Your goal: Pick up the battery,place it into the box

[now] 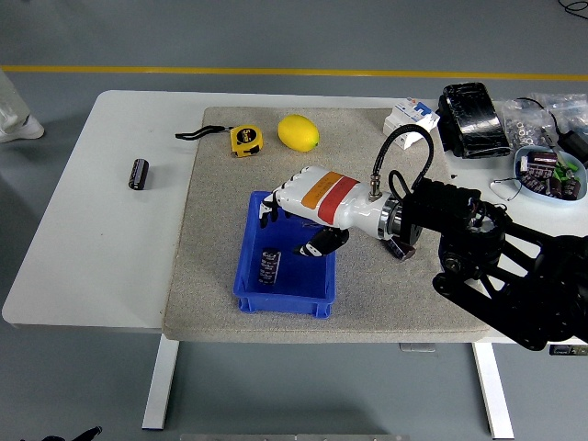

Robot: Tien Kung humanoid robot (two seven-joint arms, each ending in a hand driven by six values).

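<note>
Battery [269, 266]: I see it inside the blue box [246, 276], near the left wall, standing up or just dropping.
Right hand [296, 220]: it hangs over the box, fingers loose and holding nothing.
Left hand: I cannot see it.
Other batteries: one [138, 173] lies far left on the counter [83, 248], one [399, 248] peeks out beside my arm.
Handling: I think it is small, hard, smooth and a bit heavy. It can roll.
Grip: I would pinch it around the middle.
</note>
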